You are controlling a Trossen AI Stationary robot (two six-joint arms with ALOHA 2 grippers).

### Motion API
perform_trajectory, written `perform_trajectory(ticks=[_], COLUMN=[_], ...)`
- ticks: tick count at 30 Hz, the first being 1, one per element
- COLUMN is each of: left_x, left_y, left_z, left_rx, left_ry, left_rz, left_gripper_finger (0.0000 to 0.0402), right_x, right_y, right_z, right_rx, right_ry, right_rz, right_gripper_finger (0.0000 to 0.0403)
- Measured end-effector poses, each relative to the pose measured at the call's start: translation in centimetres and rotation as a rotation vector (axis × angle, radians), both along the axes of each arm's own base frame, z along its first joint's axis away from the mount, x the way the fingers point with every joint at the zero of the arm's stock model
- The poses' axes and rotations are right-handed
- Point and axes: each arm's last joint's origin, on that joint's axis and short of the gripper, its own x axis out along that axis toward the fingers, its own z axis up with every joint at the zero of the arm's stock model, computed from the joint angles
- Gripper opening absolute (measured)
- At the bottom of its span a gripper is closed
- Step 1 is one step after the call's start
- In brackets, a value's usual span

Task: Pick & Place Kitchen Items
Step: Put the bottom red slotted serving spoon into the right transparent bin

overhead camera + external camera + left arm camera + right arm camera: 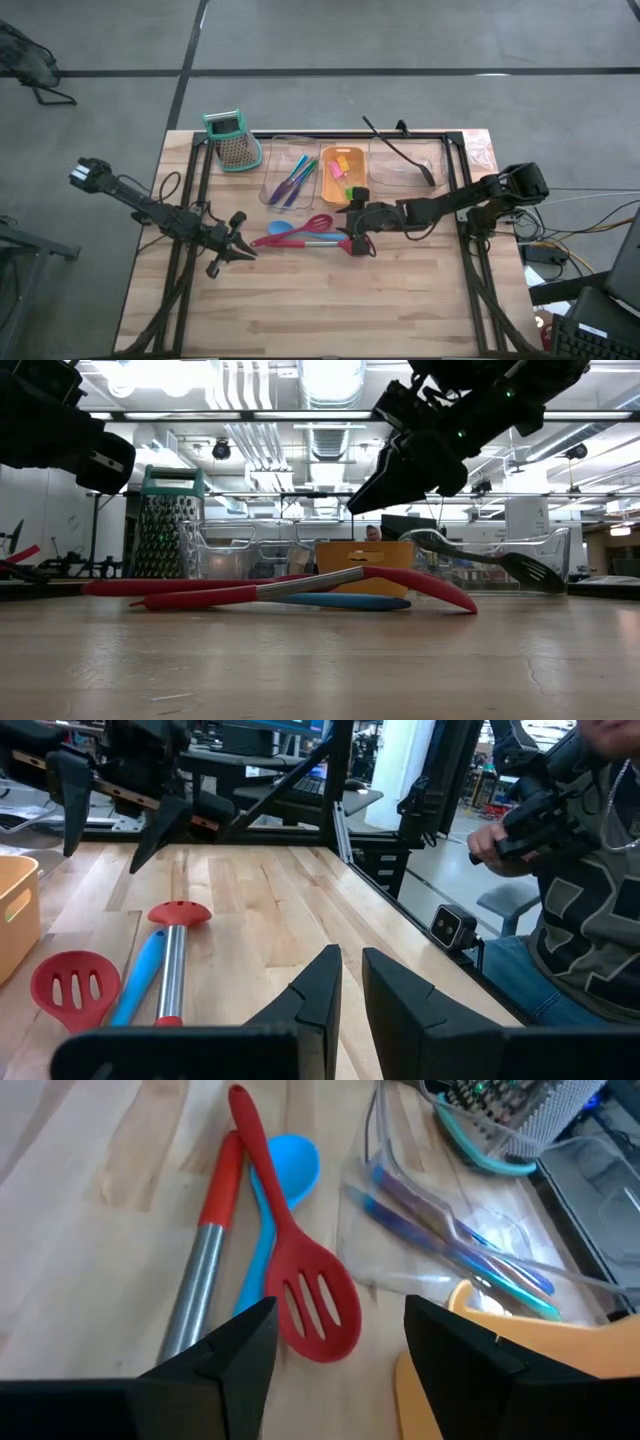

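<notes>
Looking straight down from the high view, the right gripper (357,243) hangs by the right ends of the red and blue utensils on the wooden table (330,310), its fingers spread with nothing between them. The red slotted spatula (316,224), blue spoon (283,229) and red-handled tool (300,240) lie bunched together, overlapping, so their outlines blur into each other. Behind them, thin blue, purple and green sticks (291,180) sit in a clear tray (270,185), small pieces (342,166) in the orange tray (335,195), and the long black spoon (398,150) crosses another clear tray. The left gripper (232,250) waits near the utensils' left ends.

At table height, the right gripper (400,465) floats clear above the utensils; the grater (167,525) stands behind, and the trays hide most of their contents.

From the left wrist, the left fingers (320,995) stand a narrow gap apart, empty; a person (570,870) sits beyond the table edge, cut off at the frame.

From the right wrist, wide dark fingers (240,1345) frame the slotted spatula (315,1305); the sticks (450,1245) smear behind clear plastic.
</notes>
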Motion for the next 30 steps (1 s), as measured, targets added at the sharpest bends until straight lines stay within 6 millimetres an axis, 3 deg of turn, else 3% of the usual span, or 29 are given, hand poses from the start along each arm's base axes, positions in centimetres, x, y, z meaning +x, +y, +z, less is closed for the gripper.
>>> perform_trajectory(ticks=[17,30], left_x=[0.0,0.0], left_y=[0.0,0.0], left_z=[0.0,0.0], left_rx=[0.000,0.000], left_ry=[0.000,0.000], left_rz=[0.000,0.001], left_gripper_finger=[0.0051,0.0051], right_x=[-0.7,-0.1], right_y=[-0.8,-0.7], right_z=[-1.2,-0.2], right_rx=[0.062,0.092], right_ry=[0.010,-0.082], right_rz=[0.000,-0.008], right_gripper_finger=[0.0213,0.0236])
